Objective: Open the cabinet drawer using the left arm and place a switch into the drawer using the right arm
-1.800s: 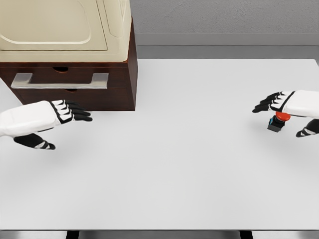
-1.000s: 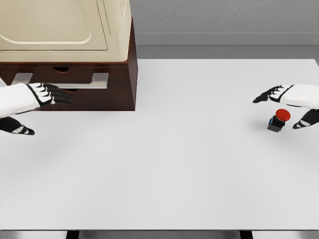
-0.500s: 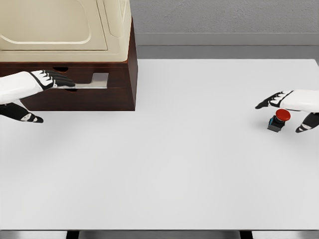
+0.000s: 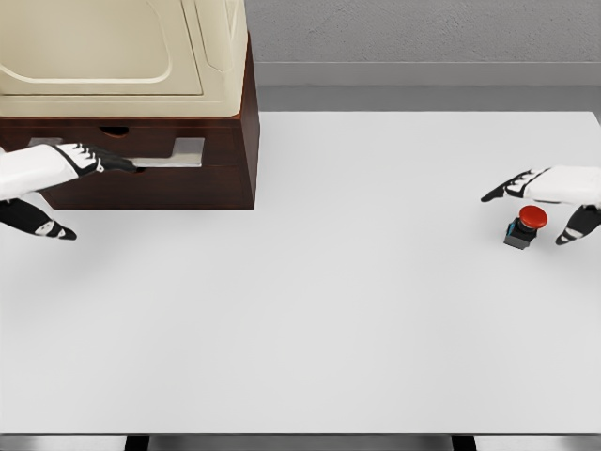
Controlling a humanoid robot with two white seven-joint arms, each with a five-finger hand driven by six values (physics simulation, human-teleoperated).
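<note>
While the left hand point(image 4: 58, 169) lies unclenched against the drawer handle point(image 4: 167, 153) of the cabinet point(image 4: 188, 178), far right of that cabinet the right hand point(image 4: 549, 197) hovers spread over the red-capped switch point(image 4: 524, 226); small, rigid, probably light, best pinched by its dark base.

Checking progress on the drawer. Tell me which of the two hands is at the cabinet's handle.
The left hand: its fingers lie at the silver handle on the dark cabinet. The right hand hovers over the red switch, far right.
</note>
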